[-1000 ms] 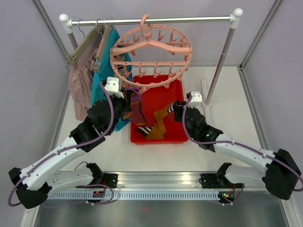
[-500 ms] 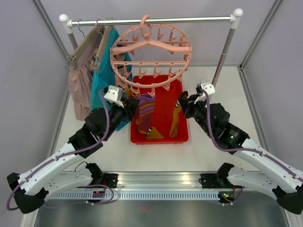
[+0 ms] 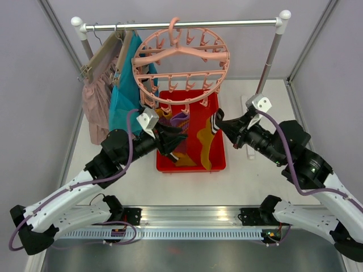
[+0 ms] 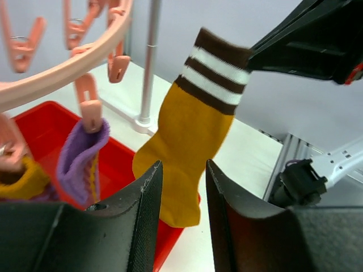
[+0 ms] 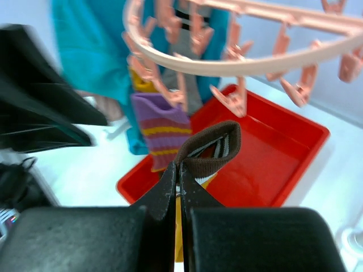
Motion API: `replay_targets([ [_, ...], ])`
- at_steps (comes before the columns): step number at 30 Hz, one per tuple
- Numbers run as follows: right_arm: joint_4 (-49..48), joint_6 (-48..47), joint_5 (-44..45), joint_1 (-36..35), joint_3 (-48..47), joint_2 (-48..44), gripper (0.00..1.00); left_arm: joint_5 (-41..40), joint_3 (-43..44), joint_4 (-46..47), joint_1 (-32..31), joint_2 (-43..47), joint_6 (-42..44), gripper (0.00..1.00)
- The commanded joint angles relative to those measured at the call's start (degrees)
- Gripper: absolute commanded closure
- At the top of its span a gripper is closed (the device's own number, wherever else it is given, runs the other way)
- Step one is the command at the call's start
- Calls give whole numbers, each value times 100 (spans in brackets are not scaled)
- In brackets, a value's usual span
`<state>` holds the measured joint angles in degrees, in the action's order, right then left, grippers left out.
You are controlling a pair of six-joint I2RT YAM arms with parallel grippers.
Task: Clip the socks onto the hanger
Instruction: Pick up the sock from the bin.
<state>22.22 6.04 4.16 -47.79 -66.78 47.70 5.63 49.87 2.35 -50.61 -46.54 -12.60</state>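
Far left of the hanger (image 3: 181, 62), on the same rail (image 3: 238, 24): a pale pink garment (image 3: 93, 99) and a teal garment (image 3: 122, 96), both hanging. The hanger, a salmon-pink ring of dangling clips, hangs by its hook from the middle of the rail, above a red tray (image 3: 220, 158).

Below the hanger's left front edge: the left gripper (image 3: 172, 137). Its two fingers (image 4: 144, 215) are spread apart, with nothing between them and touching nothing. The left wrist view looks out through the gap at the mustard sock.

Under the hanger's front rim: the purple sock (image 3: 180, 120), striped in yellow. One clip pinches its cuff, and it hangs free over the tray.

Just right of it, below the front rim and apart from every clip: the mustard sock (image 3: 205, 144), with a brown-and-white striped cuff. It dangles upright; whether its toe touches the tray cannot be told.

Below the hanger's right front edge: the right gripper (image 3: 218, 120). Its fingers (image 5: 164, 192) are pressed together on the brown cuff of the mustard sock, holding it up beside the purple sock.
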Motion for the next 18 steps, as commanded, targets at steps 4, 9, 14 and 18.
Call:
replay_targets([
  [4,503,-472,-1610,-20,-660,-358,100,808,550,626,-2,-592,117,56],
  [9,485,-420,-2418,-20,-722,-595,100,904,989,627,-2,-786,301,51],
  [14,477,-376,-2842,-20,-748,-683,100,1676,1384,609,-2,-900,355,44],
  [18,345,-314,-3097,-20,-757,-692,100,2547,1640,486,-2,-1111,355,42],
])
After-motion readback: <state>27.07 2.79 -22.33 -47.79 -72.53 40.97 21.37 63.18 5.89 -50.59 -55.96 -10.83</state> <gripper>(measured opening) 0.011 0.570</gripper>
